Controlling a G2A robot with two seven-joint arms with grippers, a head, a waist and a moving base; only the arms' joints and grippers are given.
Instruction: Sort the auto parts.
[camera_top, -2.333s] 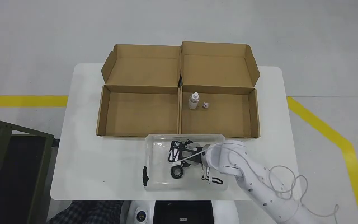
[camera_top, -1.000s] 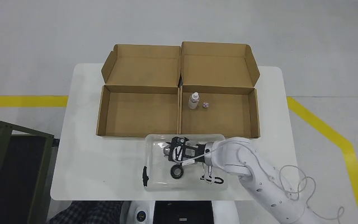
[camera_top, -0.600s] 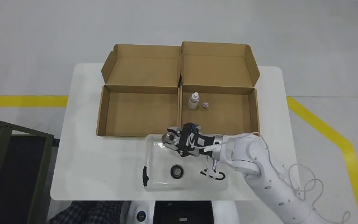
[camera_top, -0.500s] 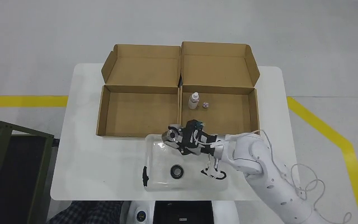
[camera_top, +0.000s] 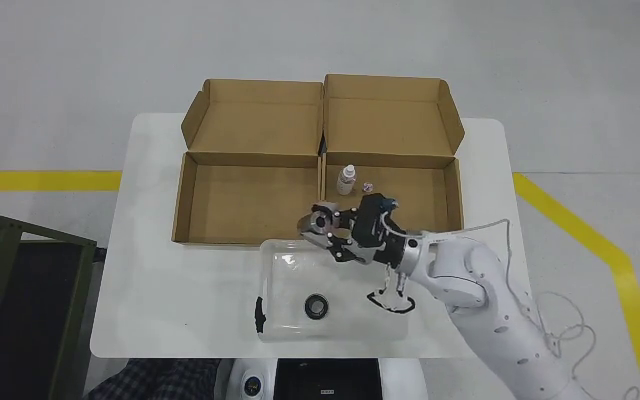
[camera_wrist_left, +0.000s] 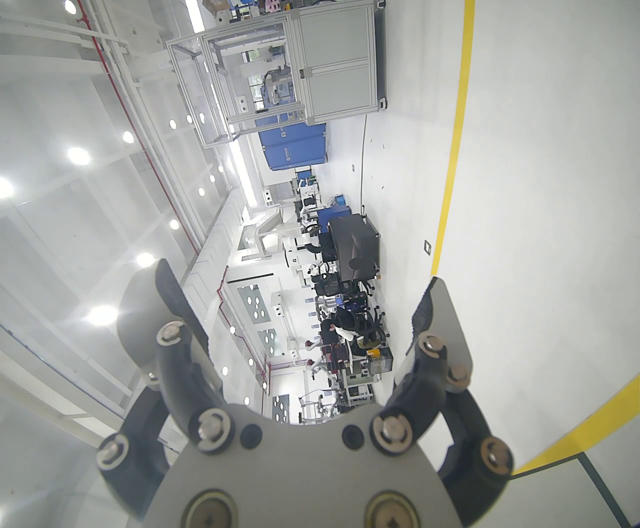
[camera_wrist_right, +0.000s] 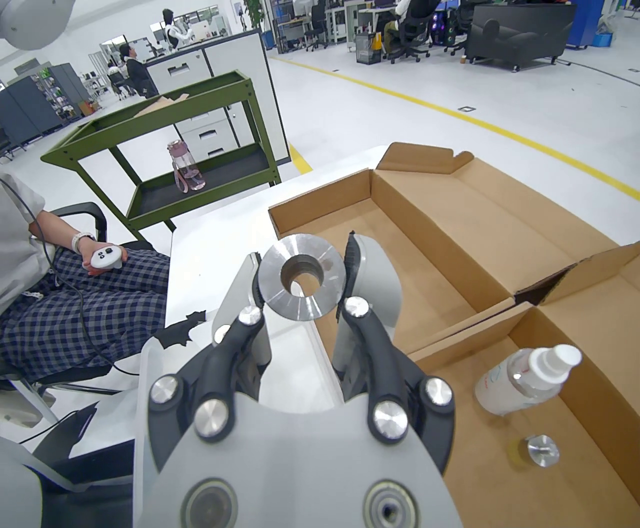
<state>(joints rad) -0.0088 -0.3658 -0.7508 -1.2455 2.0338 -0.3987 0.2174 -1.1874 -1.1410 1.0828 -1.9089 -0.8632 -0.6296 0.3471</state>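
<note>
Robot's right gripper (camera_wrist_right: 303, 272) is clenched on a flat silver metal ring (camera_wrist_right: 300, 306), 2 fingers pressing its rim from opposite sides, with the ring's round hole turned toward the wrist camera. Seen from above, the ring hangs in the air just beyond the far rim of a clear plastic tray (camera_top: 272, 262), over the near walls of 2 open cardboard boxes, about where they meet. Both boxes sit side by side on a white table (camera_top: 150, 250), lids folded back. The right box (camera_top: 420, 205) holds a small clear bottle (camera_top: 346, 179) with a white pump top, close to the wall beside the left box (camera_top: 245, 200), and a small silver cap-shaped part (camera_top: 368, 187) just beside the bottle. The tray sits in front of the boxes, nearer the robot. Inside it are a black ring-shaped part (camera_top: 318, 303) near the middle and a black curved strip (camera_top: 258, 313) against the left wall. The left gripper (camera_wrist_left: 300, 300) is released, its 2 fingers spread wide apart, aimed at a factory hall away from the table.
</note>
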